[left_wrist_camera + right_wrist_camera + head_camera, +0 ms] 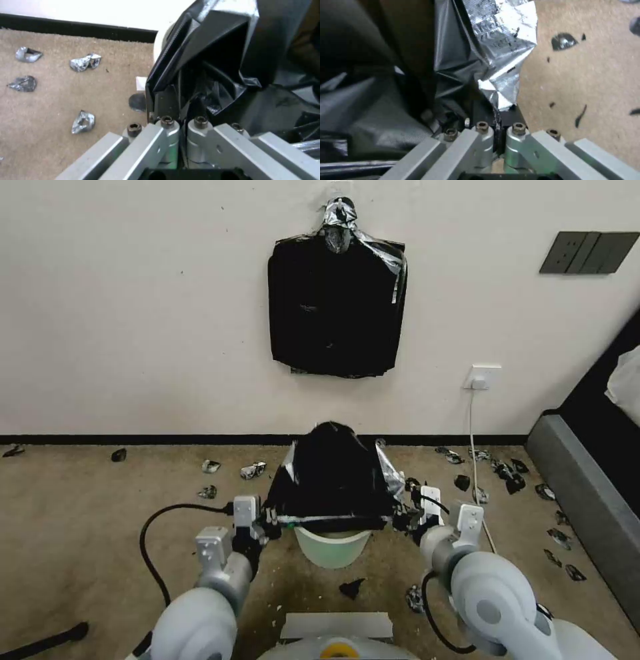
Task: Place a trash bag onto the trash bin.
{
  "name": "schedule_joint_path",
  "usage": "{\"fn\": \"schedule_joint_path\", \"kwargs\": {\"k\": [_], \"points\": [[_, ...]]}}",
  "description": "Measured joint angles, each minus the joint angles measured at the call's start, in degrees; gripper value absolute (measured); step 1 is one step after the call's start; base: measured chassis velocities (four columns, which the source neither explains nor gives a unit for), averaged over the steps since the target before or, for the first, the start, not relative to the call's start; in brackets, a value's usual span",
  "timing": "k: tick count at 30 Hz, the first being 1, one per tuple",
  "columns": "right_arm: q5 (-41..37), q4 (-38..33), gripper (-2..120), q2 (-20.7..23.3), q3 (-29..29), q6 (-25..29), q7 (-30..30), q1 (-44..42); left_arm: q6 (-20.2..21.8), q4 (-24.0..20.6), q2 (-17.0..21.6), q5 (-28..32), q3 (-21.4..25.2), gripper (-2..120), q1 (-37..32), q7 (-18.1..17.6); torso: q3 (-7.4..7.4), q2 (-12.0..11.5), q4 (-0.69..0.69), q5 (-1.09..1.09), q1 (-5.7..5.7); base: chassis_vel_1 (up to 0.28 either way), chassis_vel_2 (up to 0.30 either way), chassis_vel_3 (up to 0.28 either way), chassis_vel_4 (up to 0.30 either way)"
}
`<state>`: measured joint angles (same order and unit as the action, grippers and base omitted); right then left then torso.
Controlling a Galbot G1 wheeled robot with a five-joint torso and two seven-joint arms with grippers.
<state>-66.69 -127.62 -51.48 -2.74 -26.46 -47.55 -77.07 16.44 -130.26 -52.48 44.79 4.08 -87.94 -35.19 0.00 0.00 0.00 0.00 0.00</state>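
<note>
Both grippers pinch the trash bag (331,480) in the head view, left gripper (268,523) and right gripper (404,519) at its lower corners, stretching it over the trash bin (332,546), whose inside is hidden. Left wrist view: fingers (166,105) clamp crumpled black film (213,62) beside the bin's cream wall (160,45). Right wrist view: closed fingers (501,117) grip a silvery fold (500,50) above carpet (586,75).

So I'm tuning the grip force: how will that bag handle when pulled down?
The bag is probably floppy and light: it creases and tents over the bin. Its glossy film may slip between the fingers pinching it.
</note>
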Motion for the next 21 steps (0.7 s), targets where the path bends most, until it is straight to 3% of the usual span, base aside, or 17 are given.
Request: {"fn": "schedule_joint_path", "kwargs": {"k": [7,21], "points": [[-2.82,-0.34,0,0.06,0.45,-4.29,-2.45,0.05,1.21,-1.9,1.89,0.02,0.05,0,-2.47,-0.99,0.0,0.0,0.0,0.0,0.0,0.0,0.0,0.0,0.0],[-6.49,7.24,0,0.5,3.47,-7.21,0.73,5.21,1.77,3.39,2.02,0.04,0.07,0,-1.22,0.59,0.0,0.0,0.0,0.0,0.0,0.0,0.0,0.0,0.0]]}}
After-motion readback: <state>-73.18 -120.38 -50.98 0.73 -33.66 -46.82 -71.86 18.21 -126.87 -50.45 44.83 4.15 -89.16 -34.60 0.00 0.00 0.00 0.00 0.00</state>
